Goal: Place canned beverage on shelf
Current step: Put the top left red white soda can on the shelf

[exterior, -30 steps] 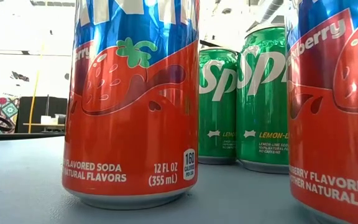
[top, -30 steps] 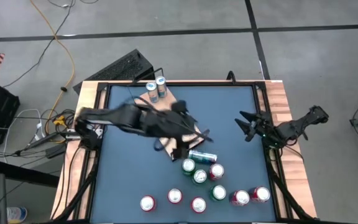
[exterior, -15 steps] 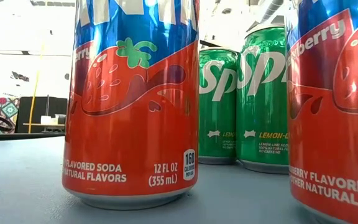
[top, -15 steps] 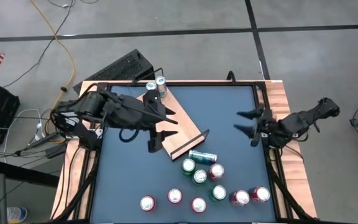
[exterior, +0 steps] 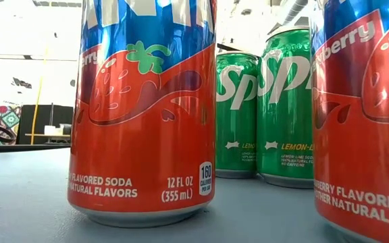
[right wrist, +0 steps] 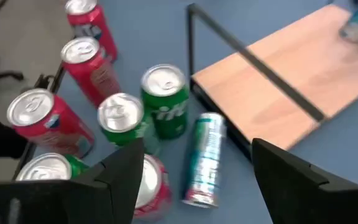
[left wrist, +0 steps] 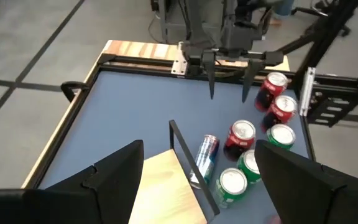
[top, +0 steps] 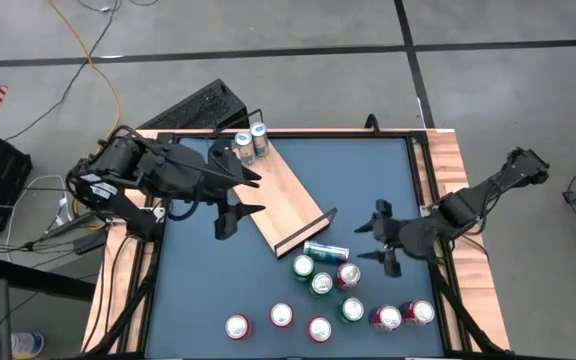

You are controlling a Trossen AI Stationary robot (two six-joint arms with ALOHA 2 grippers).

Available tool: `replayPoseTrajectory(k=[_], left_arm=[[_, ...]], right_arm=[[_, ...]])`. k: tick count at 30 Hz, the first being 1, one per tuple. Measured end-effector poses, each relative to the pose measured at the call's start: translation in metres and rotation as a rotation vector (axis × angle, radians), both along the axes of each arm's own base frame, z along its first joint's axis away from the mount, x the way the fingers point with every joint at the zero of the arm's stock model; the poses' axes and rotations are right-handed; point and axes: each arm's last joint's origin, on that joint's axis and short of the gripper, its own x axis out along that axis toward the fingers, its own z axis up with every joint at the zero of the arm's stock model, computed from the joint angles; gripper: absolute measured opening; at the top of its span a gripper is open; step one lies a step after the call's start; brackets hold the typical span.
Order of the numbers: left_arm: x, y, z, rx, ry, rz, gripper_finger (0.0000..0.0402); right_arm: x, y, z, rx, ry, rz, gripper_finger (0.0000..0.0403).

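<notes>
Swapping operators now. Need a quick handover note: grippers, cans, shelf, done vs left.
Left gripper: open, empty, over the table beside the shelf.
Right gripper: open, empty, near the can lying on its side by the shelf's near rail.
Done: two blue cans standing on the shelf's far end.
Left: the lying can, plus the upright red and green cans grouped at the table's front.

Left arm reaching in from the table's left edge, left gripper (top: 241,196) spread open, empty. Right arm stretched in from the right side, right gripper (top: 379,243) likewise open, empty, fingers pointing toward the table's middle.
</notes>
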Motion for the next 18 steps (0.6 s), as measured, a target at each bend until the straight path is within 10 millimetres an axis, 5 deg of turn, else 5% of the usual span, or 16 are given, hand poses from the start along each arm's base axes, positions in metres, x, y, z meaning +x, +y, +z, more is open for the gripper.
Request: replayPoseTrajectory(k=[11, 18], left_arm=[[-0.05, 0.013, 0.012, -0.002, 0.032, -0.012, 0.0293], [-0.067, 0.016, 0.013, -0.005, 0.064, -0.025, 0.0293]], right_arm=[[0.058, 0.033, -0.026, 0.11, 0.241, -0.063, 0.0376], [0.079, 0.041, -0.06, 0.14, 0.486, -0.145, 0.0384]])
